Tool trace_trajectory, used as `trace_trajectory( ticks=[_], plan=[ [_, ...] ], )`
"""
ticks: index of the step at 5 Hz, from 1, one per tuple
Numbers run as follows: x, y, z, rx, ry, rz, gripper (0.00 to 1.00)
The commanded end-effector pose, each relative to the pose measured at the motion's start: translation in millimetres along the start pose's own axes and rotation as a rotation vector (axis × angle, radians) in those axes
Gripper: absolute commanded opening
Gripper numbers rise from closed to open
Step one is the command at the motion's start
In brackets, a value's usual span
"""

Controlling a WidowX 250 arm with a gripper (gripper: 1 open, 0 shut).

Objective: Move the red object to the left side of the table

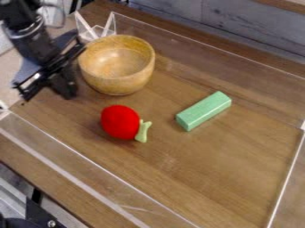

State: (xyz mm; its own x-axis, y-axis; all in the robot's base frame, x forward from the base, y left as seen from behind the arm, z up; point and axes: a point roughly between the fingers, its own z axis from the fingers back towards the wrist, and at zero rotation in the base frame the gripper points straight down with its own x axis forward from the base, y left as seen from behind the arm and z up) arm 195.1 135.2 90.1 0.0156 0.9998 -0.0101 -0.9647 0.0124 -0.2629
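Observation:
The red object (pixel 119 121), a rounded bright red toy with a pale green stem piece at its right, lies on the brown wooden table (pixel 215 169) near the middle. Nothing touches it. My gripper (pixel 66 89) hangs at the far left of the table, beside the wooden bowl and well apart from the red toy. Its black fingers (pixel 70 82) point down, shut with nothing between them.
A wooden bowl (pixel 117 64) stands at the back left, close to the gripper's right. A light green rectangular block (pixel 204 110) lies right of the red toy. Low clear acrylic walls (pixel 71 178) run around the tabletop.

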Motion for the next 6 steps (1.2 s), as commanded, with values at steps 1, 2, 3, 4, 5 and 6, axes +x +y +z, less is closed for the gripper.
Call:
trace_trajectory(
  ticks=[1, 2, 3, 4, 5, 6],
  plan=[
    [-16.7, 2, 1.0, 0.012, 0.000, 0.027, 0.00],
    [-31.6, 3, -9.8, 0.028, 0.011, 0.047, 1.00],
    [-36.9, 8, -27.9, 0.038, 0.014, 0.101, 1.00],
    [-38.6, 12, -43.7, 0.045, 0.001, 0.113, 1.00],
    [-32.6, 19, -47.3, 0.046, -0.005, 0.133, 1.00],
    [-24.7, 26, -46.9, 0.045, -0.011, 0.156, 0.00]
  ],
)
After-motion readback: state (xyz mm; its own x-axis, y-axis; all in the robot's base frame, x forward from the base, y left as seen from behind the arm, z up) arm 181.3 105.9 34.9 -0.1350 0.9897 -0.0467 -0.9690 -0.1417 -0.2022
